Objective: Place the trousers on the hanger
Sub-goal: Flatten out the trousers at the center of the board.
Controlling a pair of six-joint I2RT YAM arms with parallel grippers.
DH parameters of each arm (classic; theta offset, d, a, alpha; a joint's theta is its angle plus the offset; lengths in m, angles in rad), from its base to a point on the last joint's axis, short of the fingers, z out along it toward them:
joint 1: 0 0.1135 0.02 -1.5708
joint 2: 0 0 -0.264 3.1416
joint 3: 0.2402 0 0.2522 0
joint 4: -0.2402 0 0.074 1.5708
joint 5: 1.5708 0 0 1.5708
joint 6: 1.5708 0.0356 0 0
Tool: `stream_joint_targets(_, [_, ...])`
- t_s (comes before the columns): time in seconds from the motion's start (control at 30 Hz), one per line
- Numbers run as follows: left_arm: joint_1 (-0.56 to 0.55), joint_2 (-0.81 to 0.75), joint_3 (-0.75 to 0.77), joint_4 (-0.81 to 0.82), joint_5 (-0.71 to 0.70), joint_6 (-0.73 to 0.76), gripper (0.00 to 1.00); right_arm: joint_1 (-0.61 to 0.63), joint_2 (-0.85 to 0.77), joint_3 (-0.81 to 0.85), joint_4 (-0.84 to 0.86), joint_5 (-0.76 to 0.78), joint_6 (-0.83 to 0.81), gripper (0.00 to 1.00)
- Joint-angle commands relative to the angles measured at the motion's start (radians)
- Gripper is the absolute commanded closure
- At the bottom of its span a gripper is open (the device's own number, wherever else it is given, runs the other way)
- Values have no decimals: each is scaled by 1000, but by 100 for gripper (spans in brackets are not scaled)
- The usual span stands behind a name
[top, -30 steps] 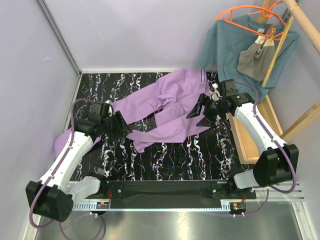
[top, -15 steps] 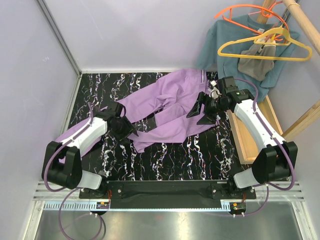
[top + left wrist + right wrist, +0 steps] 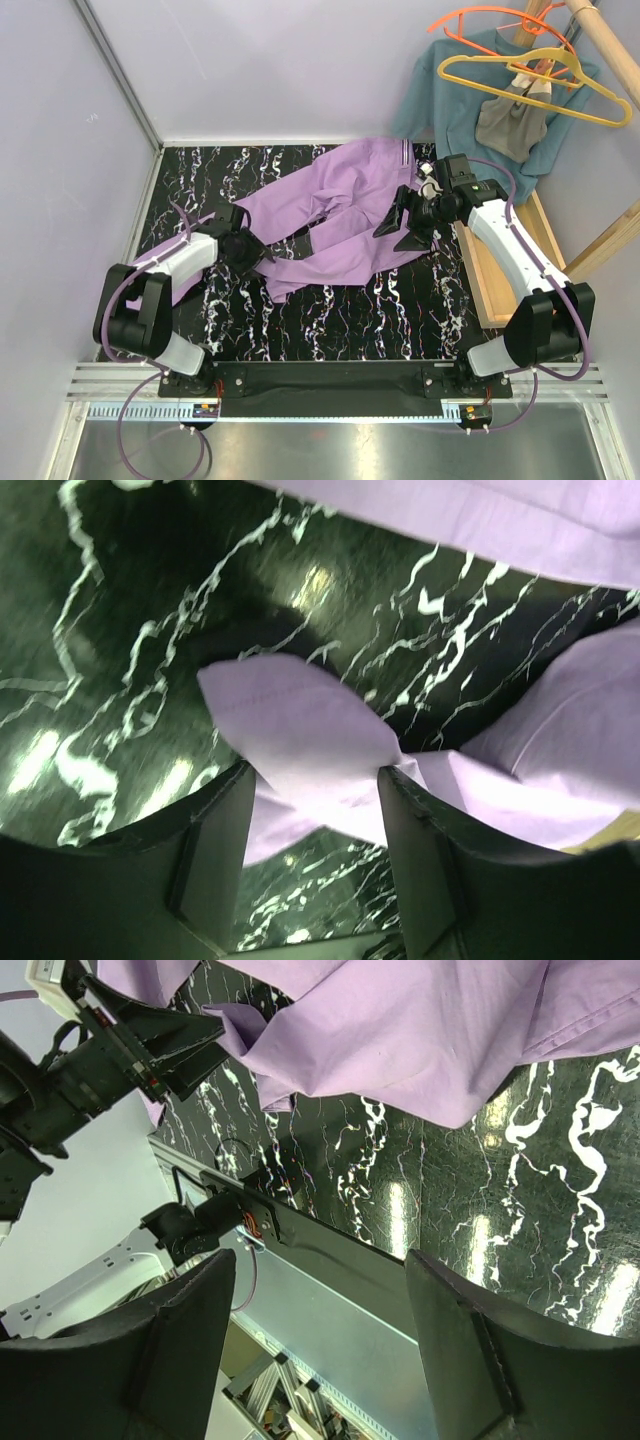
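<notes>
Lilac trousers [image 3: 340, 205] sprawled on the black marbled desk [image 3: 350, 320], striped waistband at the far side, my left end effector [image 3: 258, 255] released astride a leg fold, my right end effector [image 3: 400, 228] released above the cloth, yellow hanger [image 3: 500, 86] hanging before the teal shirt [image 3: 450, 95]

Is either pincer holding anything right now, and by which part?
Right pincer: nothing. Left pincer straddles a folded leg end of the trousers; it is not clamped yet.
</notes>
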Motion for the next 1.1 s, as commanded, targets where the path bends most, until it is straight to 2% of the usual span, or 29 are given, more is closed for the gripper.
stream_joint_targets(0.0, [5,26,-11,113,18,-13,43,6,-25,9,6,-20,-7,24])
stream_joint_targets(0.13, [12,40,3,107,-7,1,46,6,-22,9,3,-18,-7,24])
stream_joint_targets(0.2, [16,43,8,98,-16,16,56,6,-18,10,5,-20,-5,24])
stream_joint_targets(0.27, [19,38,26,78,-33,31,71,6,-16,9,6,-20,-5,24])
stream_joint_targets(0.3, [19,30,37,62,-65,51,87,6,-15,12,6,-20,-5,24])
stream_joint_targets(0.37, [19,0,74,4,-99,74,99,6,-9,12,8,-18,-7,24])
stream_joint_targets(0.5, [18,-92,172,-148,-270,174,100,6,20,22,-3,-7,-17,24])
stream_joint_targets(0.57, [19,-164,271,-255,-343,217,100,6,54,56,-30,20,-34,24])
stream_joint_targets(0.67, [19,-253,464,-425,-533,292,100,6,105,120,-78,68,-51,24])
stream_joint_targets(0.7, [19,-275,516,-465,-635,315,100,5,116,136,-87,80,-54,24])
stream_joint_targets(0.73, [19,-295,616,-550,-688,318,100,6,125,150,-107,106,-54,24])
stream_joint_targets(0.83, [19,-408,699,-683,-852,288,100,6,177,193,-151,151,-62,24])
stream_joint_targets(0.9, [19,-521,661,-767,-913,205,100,6,217,194,-167,166,-68,24])
stream_joint_targets(1.07, [19,-744,379,-910,-903,27,98,20,281,185,-149,186,-83,25])
